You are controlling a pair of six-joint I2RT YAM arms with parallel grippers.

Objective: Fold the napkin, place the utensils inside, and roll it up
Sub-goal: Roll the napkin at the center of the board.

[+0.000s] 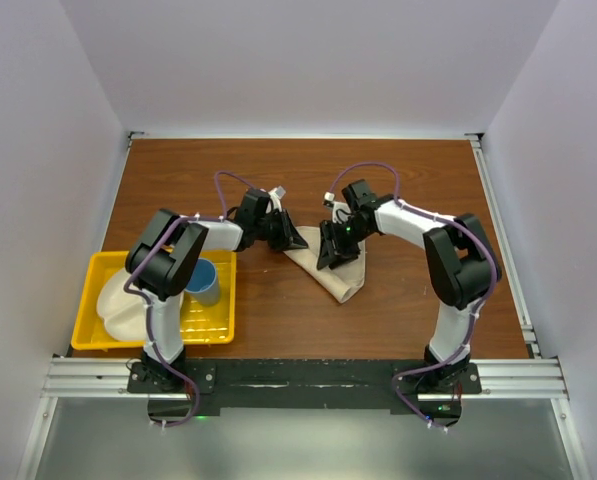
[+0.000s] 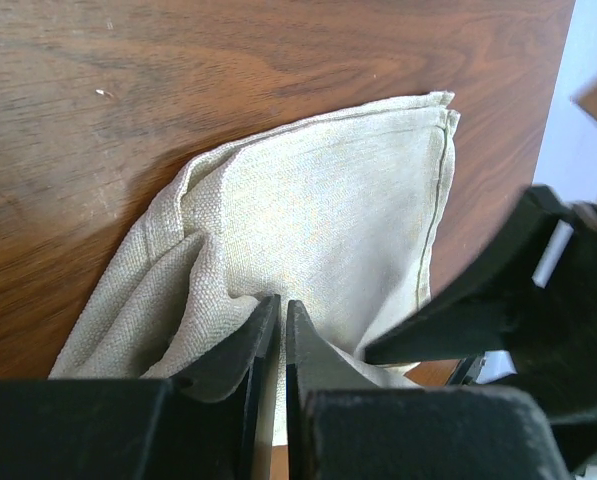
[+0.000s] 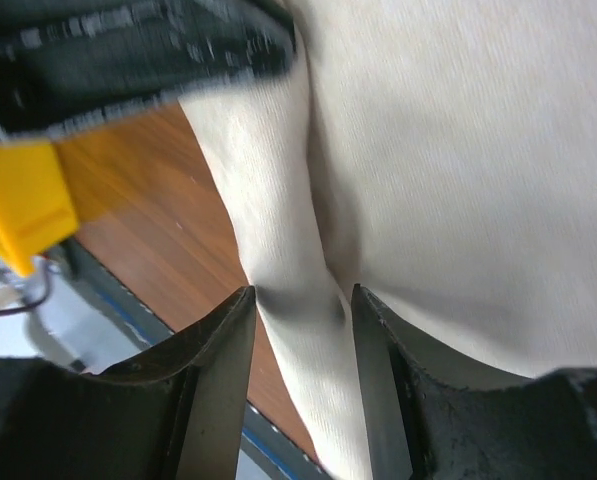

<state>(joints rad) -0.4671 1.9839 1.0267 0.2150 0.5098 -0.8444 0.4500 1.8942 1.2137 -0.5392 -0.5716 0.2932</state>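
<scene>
1. The napkin was found near the middle of the tabletop, bunched into a rough wedge, not laid flat, with its narrow end pointing toward the near edge.
2. The left gripper was seen pressed nearly together on a thin edge of the cloth, at the napkin's left side.
3. The right gripper was judged to be part open around a thick, rounded ridge of the cloth, which filled the gap between its fingers.
4. No knife could be found in any view. A yellow tray holding a white plate and a blue cup was set at the near left corner.
5. The thin left-hand pinch could be lost if the cloth were pulled taut, and the fold would collapse.
6. Several layers could be dragged together by the right-hand bunch, leaving a crooked fold.
7. With the grippers so close together, a collision could be caused by any inward move.
</scene>
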